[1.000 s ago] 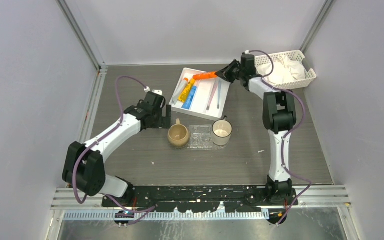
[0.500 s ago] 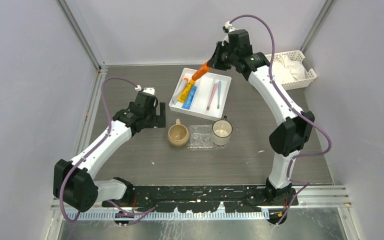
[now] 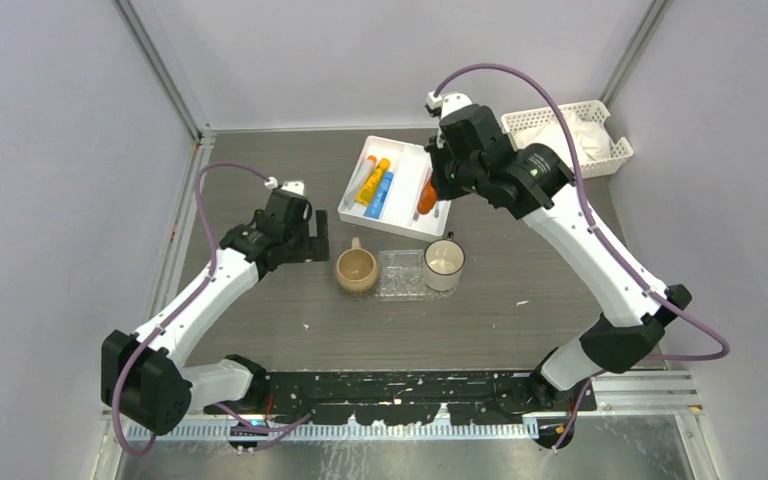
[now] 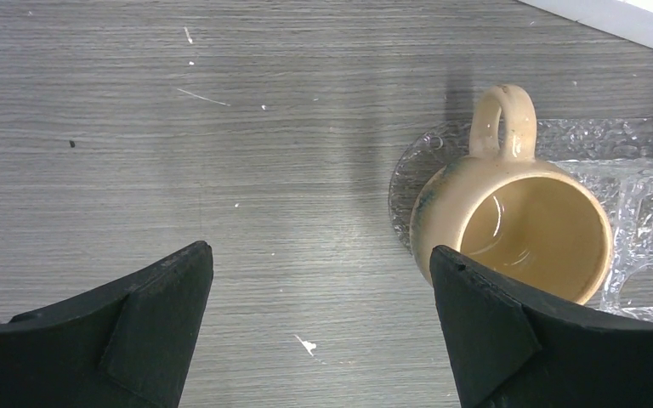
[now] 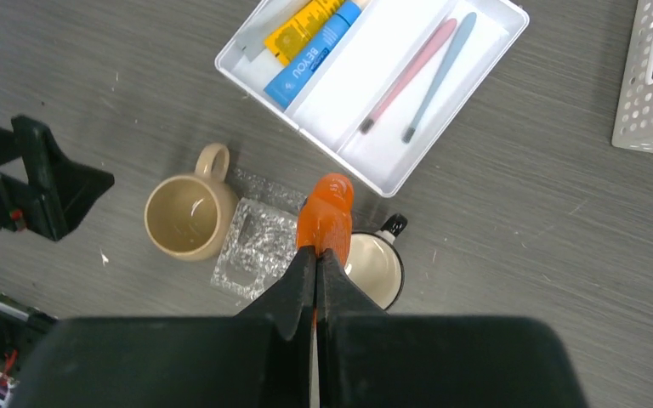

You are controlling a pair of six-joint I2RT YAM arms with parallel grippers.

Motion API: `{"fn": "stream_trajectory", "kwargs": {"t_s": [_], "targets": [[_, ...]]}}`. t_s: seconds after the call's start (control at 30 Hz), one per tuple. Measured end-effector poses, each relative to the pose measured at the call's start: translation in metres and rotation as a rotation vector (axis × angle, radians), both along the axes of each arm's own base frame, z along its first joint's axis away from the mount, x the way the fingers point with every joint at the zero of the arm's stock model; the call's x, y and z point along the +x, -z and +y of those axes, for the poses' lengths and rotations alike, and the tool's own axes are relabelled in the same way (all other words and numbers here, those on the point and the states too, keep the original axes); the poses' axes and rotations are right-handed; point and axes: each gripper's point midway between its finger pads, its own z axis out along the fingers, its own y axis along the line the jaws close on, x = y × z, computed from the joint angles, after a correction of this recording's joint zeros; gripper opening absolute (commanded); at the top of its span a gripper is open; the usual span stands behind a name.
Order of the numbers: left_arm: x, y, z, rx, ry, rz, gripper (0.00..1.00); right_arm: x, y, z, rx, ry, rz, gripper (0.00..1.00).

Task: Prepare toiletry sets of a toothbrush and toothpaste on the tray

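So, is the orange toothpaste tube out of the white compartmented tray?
Out: the shut right hand pinches the orange toothpaste tube aloft, apart from the white compartmented tray.

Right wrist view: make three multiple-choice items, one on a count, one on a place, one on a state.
1. How many toothbrushes lie in the divided white tray? A one; B two; C four.
2. Where is the clear tray? A between the beige mug and the white mug; B in the divided white tray; C inside the beige mug.
3. The right gripper is: A open; B shut on the orange tube; C shut on a toothbrush.
1 B: one pink, one blue. 2 A: it lies on the table between them. 3 B: its fingers pinch the tube's end.
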Motion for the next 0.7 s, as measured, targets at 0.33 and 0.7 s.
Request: {"fn": "stream_trajectory", "kwargs": {"t_s": [0.33, 0.7], "targets": [[-0.005, 0.002, 0.002, -0.006, -0.01, 0.007, 1.0, -0.052, 0.049, 0.024, -0.19, -0.101, 0.032, 0.01], [-0.006, 0.0, 0.002, -0.009, -0.01, -0.001, 1.0, -0.055, 0.089, 0.026, -0.197, -0.083, 0.055, 0.01]]}}
